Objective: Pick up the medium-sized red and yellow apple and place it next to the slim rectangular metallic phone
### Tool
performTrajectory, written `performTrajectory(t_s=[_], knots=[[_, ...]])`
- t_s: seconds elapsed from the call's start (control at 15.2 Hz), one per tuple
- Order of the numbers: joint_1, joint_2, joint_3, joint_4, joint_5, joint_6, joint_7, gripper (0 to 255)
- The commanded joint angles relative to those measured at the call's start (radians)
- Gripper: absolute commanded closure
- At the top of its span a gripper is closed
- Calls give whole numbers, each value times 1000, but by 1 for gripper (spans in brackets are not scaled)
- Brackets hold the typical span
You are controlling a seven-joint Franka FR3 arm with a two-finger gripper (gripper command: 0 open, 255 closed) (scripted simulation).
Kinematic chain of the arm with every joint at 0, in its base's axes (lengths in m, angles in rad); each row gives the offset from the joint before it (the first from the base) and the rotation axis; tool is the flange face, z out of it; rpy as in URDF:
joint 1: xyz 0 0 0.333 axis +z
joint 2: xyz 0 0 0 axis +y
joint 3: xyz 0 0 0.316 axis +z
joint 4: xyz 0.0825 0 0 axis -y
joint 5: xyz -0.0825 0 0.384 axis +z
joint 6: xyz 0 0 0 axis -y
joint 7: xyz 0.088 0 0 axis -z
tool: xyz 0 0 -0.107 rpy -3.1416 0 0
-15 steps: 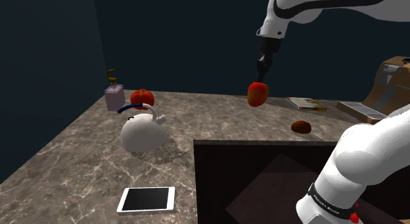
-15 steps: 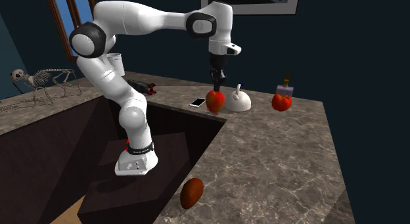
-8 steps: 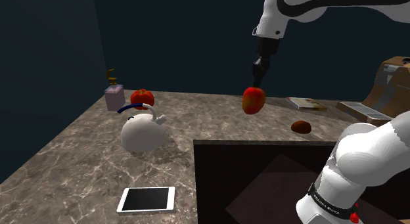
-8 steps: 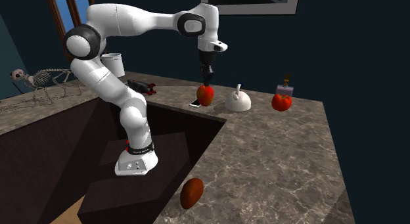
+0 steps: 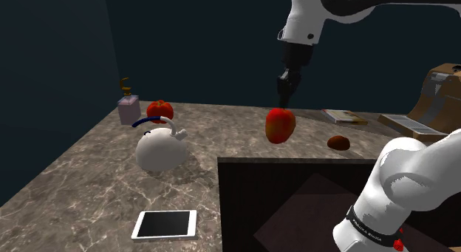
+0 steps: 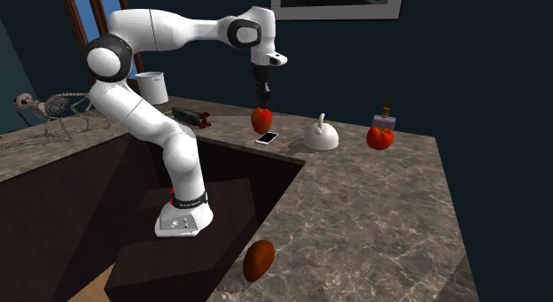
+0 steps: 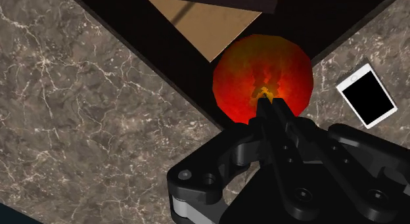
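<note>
A red and yellow apple [image 5: 280, 126] hangs in the air above the corner of the dark recess, with my gripper [image 5: 282, 103] shut on its top. In the second exterior view the apple [image 6: 261, 120] hangs under the gripper [image 6: 260, 104], just above and behind the slim phone [image 6: 267, 138]. The wrist view has the fingers pinched together on the crown of the apple [image 7: 263, 73], the gripper [image 7: 271, 103] over it and the phone [image 7: 366, 96] off to one side on the marble. The phone [image 5: 165, 224] lies flat near the counter's front edge.
A white teapot [image 5: 161, 148], a red tomato [image 5: 159, 110] and a perfume bottle [image 5: 128, 106] stand on the marble counter [image 5: 89, 184]. A brown lump [image 5: 339, 142] and a book [image 5: 344, 117] lie further right. A dark sunken recess [image 5: 295, 206] holds my stand.
The arm has carried the apple lower and toward the shoulder view's left, from near the teapot to just above the phone in the second exterior view. The grip stays shut.
</note>
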Motion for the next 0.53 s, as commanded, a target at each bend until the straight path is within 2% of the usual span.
performTrajectory(t_s=[0.0,0.46], knots=[[17,-4,41,0,27,3,49,255],[68,15,191,37,115,14,219,255]])
